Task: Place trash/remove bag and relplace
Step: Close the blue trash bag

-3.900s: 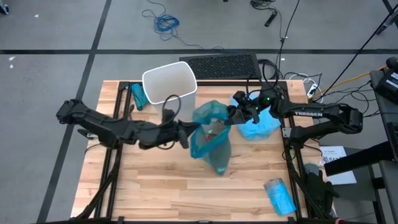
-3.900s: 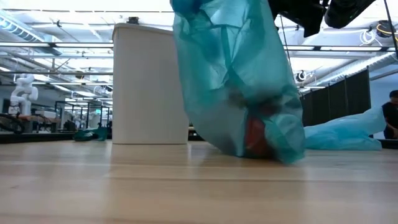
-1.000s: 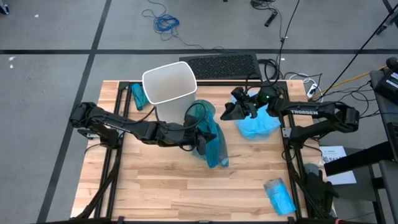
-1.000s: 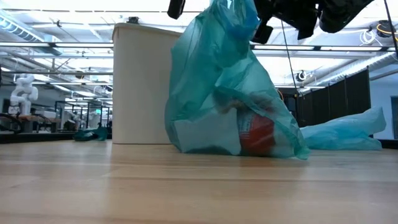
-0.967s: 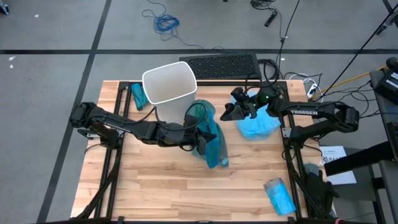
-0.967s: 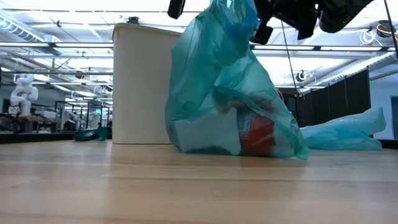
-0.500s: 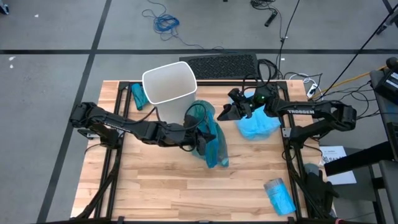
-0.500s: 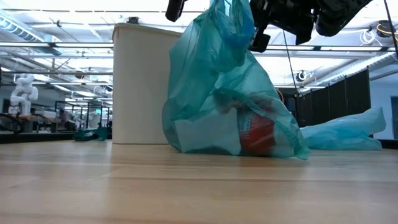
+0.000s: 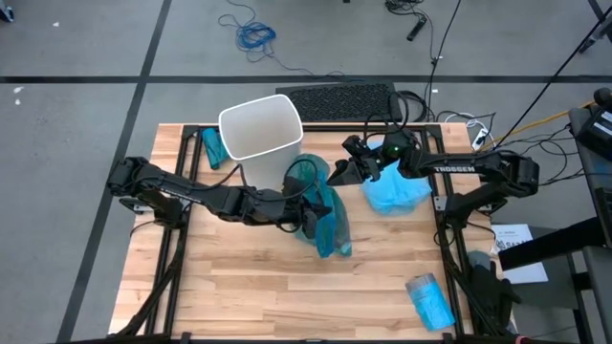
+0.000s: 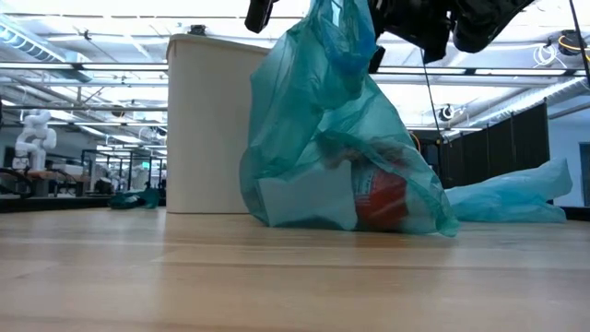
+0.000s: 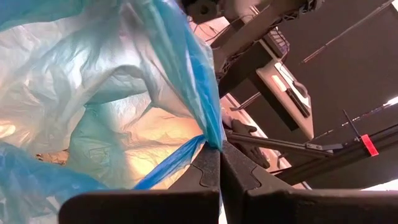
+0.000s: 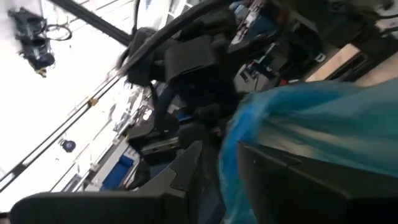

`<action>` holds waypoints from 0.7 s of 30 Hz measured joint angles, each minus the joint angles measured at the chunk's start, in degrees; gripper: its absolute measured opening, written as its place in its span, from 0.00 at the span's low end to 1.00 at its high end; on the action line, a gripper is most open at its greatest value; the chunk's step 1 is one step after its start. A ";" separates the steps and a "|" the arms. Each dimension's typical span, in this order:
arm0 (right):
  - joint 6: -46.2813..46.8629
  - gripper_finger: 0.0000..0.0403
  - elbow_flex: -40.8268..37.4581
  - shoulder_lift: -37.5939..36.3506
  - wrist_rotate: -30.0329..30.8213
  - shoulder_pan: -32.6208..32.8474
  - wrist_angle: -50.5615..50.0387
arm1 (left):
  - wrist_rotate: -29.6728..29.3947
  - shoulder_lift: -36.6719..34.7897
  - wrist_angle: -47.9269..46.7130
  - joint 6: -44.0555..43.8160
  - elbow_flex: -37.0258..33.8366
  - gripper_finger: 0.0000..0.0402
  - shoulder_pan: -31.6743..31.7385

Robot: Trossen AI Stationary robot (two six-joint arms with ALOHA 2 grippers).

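1. The left gripper (image 9: 308, 204) has its fingers (image 11: 208, 174) pinched together on the rim of the teal bag (image 9: 323, 212), at mid-tabletop (image 9: 268, 287).
2. The bag stands just in front of the white bin (image 9: 260, 134), its base on the wood; the red-and-white bottle (image 10: 380, 200) and a white packet (image 10: 304, 201) show through it.
3. The right gripper (image 9: 337, 173) sits at the bag's upper edge, fingers narrowly apart; whether they hold the plastic I cannot tell.
4. A loose blue bag (image 9: 397, 191) lies beside the right arm.

1. My right gripper (image 9: 337, 174) has slid toward nine o'clock, now just beside the teal bag's (image 9: 323, 210) mouth.
2. The bag, lifted seconds ago, now sits slumped on the table (image 9: 287, 287).
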 joint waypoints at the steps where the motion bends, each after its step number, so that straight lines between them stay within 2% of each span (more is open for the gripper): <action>1: 0.00 0.22 0.00 0.11 -0.01 -0.05 -0.22 | 0.00 0.00 -0.02 0.00 0.00 0.00 0.00; 11: -2.00 0.22 0.00 0.09 0.27 -0.03 -4.71 | 0.00 0.00 0.00 0.46 0.00 0.00 0.00; 21: -1.53 0.22 0.55 0.31 1.75 -0.01 -2.14 | 0.66 0.00 -0.02 0.48 0.00 0.00 0.11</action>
